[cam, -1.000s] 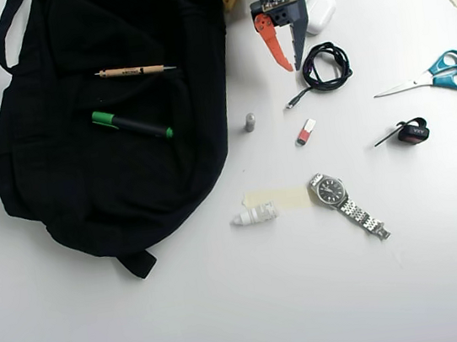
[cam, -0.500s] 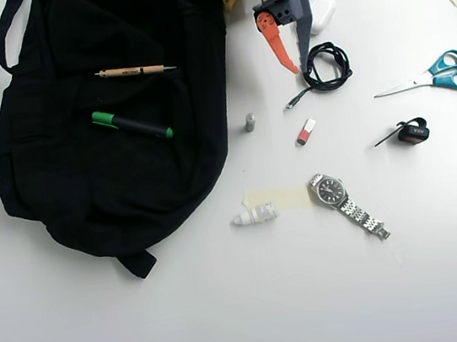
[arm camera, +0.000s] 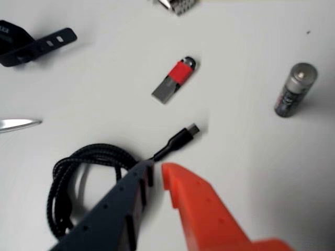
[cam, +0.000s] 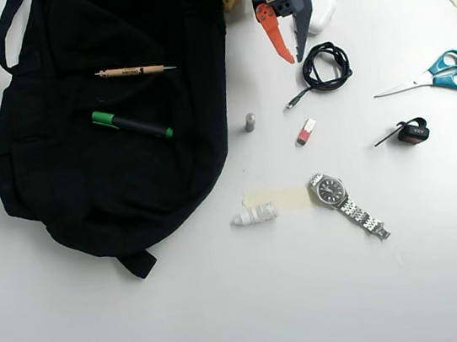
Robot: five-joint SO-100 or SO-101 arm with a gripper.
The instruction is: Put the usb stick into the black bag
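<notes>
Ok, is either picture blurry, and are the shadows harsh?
Wrist view: slightly soft throughout, the fingers near the lens blurriest, the usb stick readable. Overhead view: sharp, even light, faint shadows, the black bag nearly without detail.

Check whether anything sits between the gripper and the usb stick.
The black cable's plug end lies on the table between the open gripper and the usb stick; in the wrist view it points up and to the right, past the stick, just ahead of the fingertips.

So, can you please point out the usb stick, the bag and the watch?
usb stick [arm camera: 175,79], wrist view, on its red body.
bag [cam: 87,191], overhead view, on bare black fabric below the marker.
watch [cam: 331,191], overhead view, on its dial.
</notes>
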